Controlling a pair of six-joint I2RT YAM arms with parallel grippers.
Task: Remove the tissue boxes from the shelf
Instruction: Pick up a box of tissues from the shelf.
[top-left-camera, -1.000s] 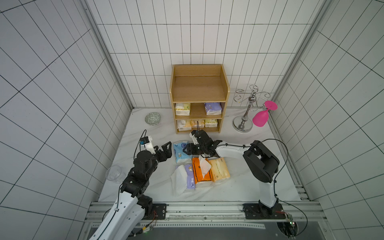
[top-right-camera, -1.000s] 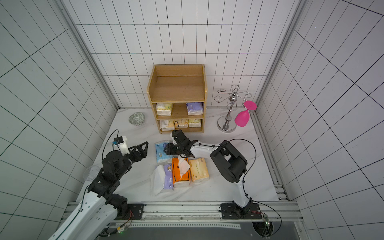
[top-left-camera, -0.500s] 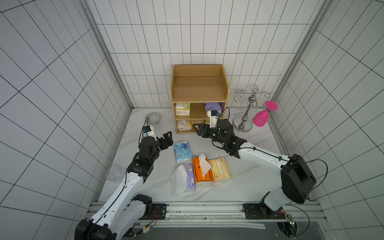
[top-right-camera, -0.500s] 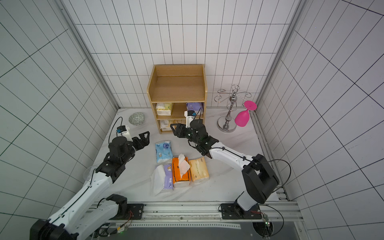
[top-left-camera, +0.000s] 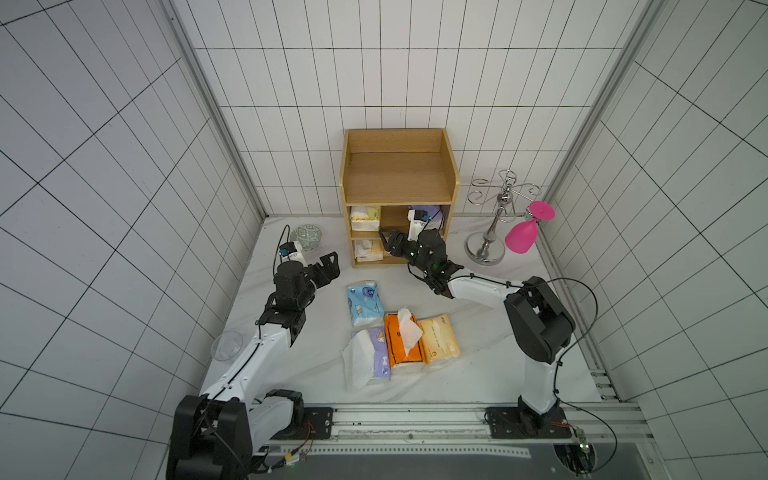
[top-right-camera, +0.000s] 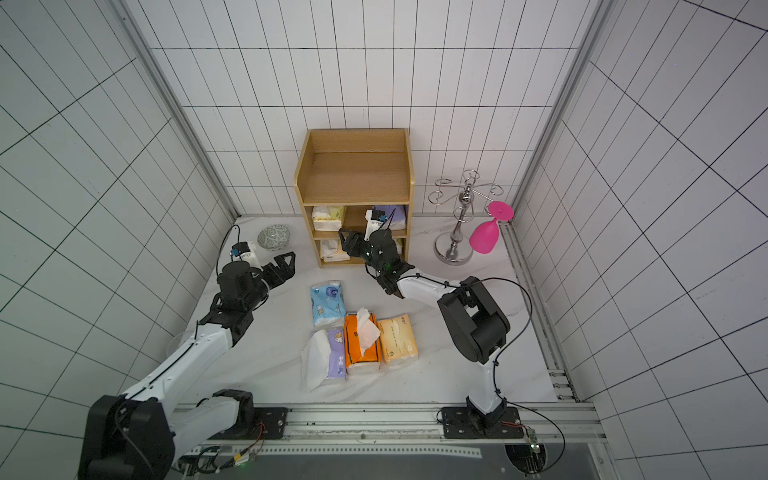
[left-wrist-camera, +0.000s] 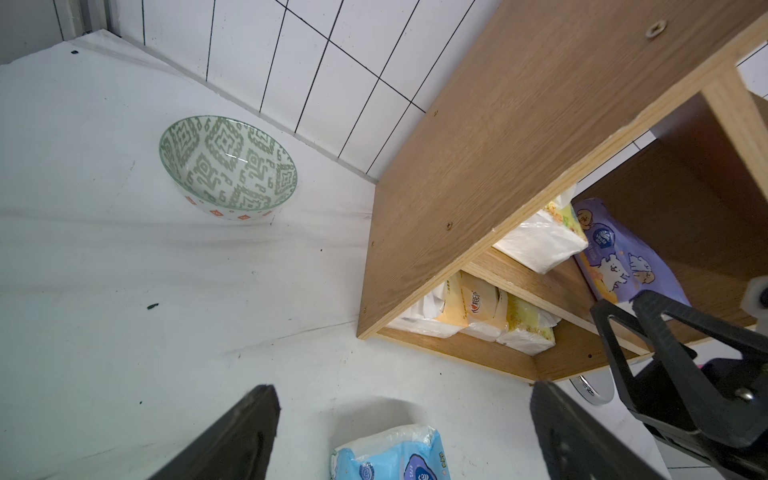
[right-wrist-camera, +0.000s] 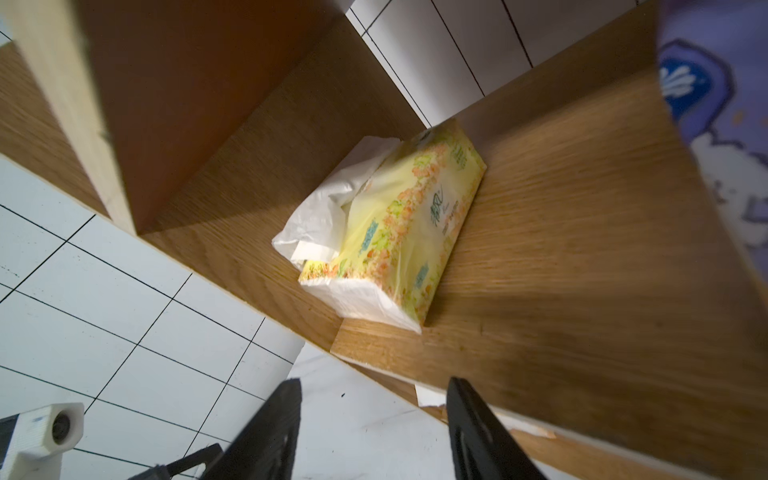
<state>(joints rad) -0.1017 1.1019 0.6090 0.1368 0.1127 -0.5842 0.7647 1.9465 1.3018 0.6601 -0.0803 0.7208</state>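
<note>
Well, you have two open pincers and nothing in either one. Your right pincer (right-wrist-camera: 372, 381) hangs just in front of the light-brown wooden shelf with three tiers (top-left-camera: 397, 178), near the middle of the frame in both top views. Its jaws stand apart and point at the pale yellow flowery tissue pack (right-wrist-camera: 399, 232) on the middle tier. I think it is held there so it can go straight in for that pack.

Your left pincer (top-left-camera: 330, 266) is spread wide over the white counter (top-left-camera: 478, 374), left of the shelf. It looks free for the next pack.

Four packs lie on the counter, lower in the frame than the shelf: a light blue tissue pack (top-left-camera: 365, 303), an orange tissue pack (top-left-camera: 394, 347) with white tissue sticking up, a purple tissue pack with a big white tissue hanging out (top-left-camera: 379, 349), and a peach tissue pack (top-left-camera: 438, 340). They sit close together, away from the shelf front. I think that keeps the way in free.

Some things are hard to see. In both top views your right arm covers most of the purple tissue pack with little white dogs (left-wrist-camera: 623, 257) on the middle tier. The squashed peach and yellow tissue packs (left-wrist-camera: 482, 309) on the bottom tier look like three, but I cannot count them for sure. The right wrist view is blurry at its edges.
</note>
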